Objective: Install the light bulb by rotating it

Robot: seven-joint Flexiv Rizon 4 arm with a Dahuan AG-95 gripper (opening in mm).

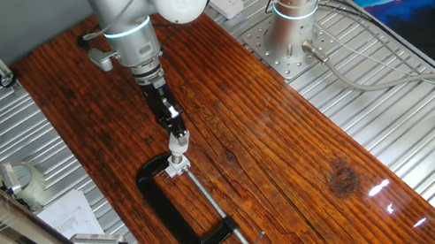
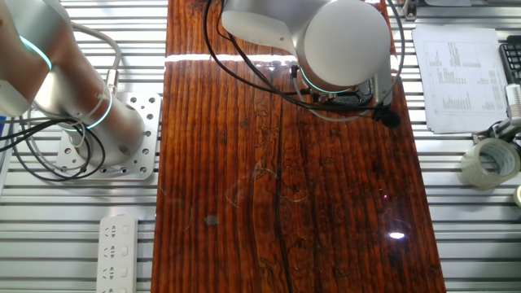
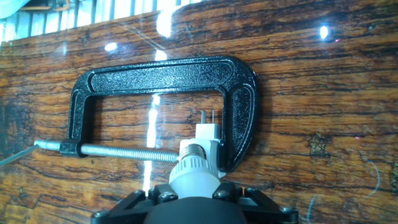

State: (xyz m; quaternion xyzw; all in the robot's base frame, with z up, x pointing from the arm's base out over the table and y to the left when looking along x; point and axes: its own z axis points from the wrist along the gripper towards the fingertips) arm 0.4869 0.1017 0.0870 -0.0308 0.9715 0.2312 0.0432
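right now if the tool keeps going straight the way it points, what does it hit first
The light bulb in the tool already sits at the white socket block held in the black clamp, so the socket comes first; exact contact depth is unclear.

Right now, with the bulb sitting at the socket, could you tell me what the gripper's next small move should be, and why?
Probably twist the wrist to turn the bulb further in. The gripper holds its pale head, and its silvery base sits at the mouth of the white socket clamped in the black C-clamp. Some thread shows, so it looks not fully seated.
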